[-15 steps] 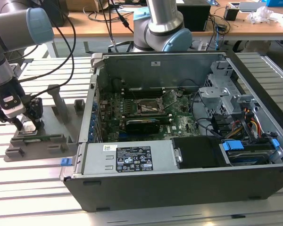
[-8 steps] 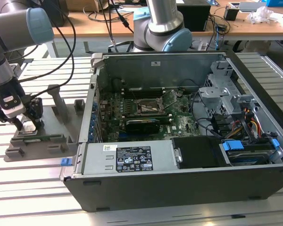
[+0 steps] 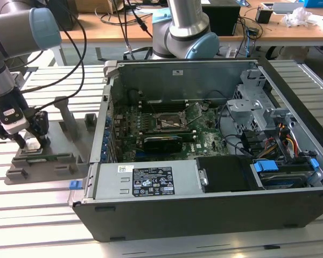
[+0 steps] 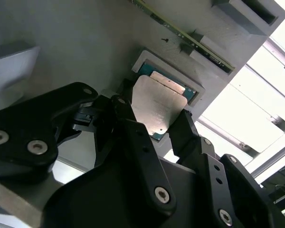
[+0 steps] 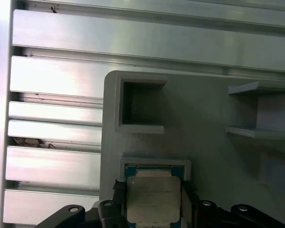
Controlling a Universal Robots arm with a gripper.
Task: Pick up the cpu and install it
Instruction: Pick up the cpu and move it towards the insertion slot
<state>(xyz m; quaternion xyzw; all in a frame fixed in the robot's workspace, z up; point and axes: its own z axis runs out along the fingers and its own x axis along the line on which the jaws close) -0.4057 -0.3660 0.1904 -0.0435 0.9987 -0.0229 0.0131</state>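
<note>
The cpu [image 5: 153, 197] is seen lying flat in a tray [image 3: 78, 141] pocket, on the worktop's [image 3: 43, 215] side at the exterior view's left. The gripper [image 4: 154, 114] is closed on it, with its edges gripped. The cpu is judged light, stiff and breakable (best pinched by its side edges).

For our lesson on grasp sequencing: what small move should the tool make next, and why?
Probably lift the cpu a little. Its fingers stand on either side of the cpu, which lies flat in the grey tray recess, already squeezed between them, so a gentle lift seems due.
</note>
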